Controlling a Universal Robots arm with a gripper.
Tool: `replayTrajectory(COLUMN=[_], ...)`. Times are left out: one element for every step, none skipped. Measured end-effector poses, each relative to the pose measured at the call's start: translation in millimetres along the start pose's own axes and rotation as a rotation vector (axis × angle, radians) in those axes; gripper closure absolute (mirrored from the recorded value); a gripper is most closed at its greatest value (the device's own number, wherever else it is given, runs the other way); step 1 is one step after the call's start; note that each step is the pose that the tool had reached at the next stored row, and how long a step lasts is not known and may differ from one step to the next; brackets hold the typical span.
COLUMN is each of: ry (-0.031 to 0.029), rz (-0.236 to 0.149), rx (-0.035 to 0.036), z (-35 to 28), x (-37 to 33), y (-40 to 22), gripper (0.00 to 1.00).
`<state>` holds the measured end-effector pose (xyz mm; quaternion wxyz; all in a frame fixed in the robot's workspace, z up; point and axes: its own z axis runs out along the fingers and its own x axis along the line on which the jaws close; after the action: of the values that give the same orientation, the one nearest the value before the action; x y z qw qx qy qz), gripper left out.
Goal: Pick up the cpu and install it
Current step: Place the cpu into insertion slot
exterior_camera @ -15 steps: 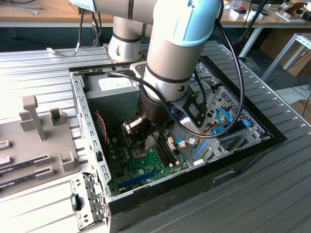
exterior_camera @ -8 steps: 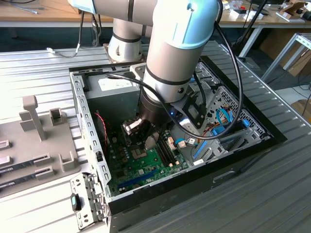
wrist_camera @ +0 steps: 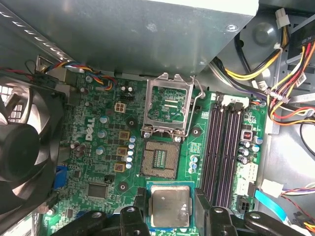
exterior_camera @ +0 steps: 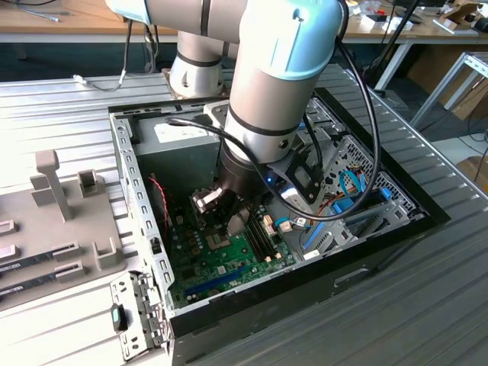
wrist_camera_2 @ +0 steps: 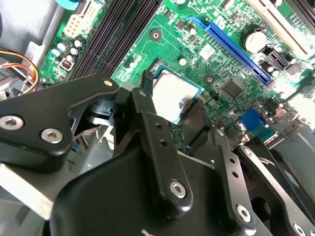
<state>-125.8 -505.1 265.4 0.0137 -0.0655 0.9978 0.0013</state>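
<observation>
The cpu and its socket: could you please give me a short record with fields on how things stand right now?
cpu: held by two opposite edges, metal top facing the wrist cameras, above the green board
gripper: shut on the cpu, down inside the open computer case
socket: empty, the cpu not seated in it
cover plate: swung up, off the socket
memory slots: beside the socket, no sticks in them
</observation>
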Motion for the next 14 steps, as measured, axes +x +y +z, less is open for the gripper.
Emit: replayTrajectory(ry=[0.0000,0.0000,0.0000,0.0000,0.0001,0.0001,0.0000,0.0000,0.0000,0.0000,0.0000,0.0000,0.0000,0.0000], rz=[0.000,0.000,0.000,0.000,0.000,0.000,0.000,0.000,0.000,0.000,0.000,0.000,0.000,0.000], rx=[0.0000,0.0000,0.0000,0.0000,0.0000,0.0001,0.0000,0.0000,0.0000,0.0000,0.0000,0.0000,0.0000,0.0000], z=[0.2,0.6,0.9,1.4,1.7,2.1,2.6,2.9,3.2,3.6,4.3,4.7,5.0,5.5], x=[0.0,0.0,0.0,0.0,0.0,0.1,0.1,0.1,0.1,0.1,0.1,0.1,0.1,0.2], y=[0.0,0.0,0.0,0.0,0.0,0.0,0.0,0.0,0.0,0.0,0.0,0.0,0.0,0.0], gripper=[0.53,0.53,0.53,0.53,0.53,0.53,0.53,0.53,0.53,0.53,0.53,0.53,0.53,0.53])
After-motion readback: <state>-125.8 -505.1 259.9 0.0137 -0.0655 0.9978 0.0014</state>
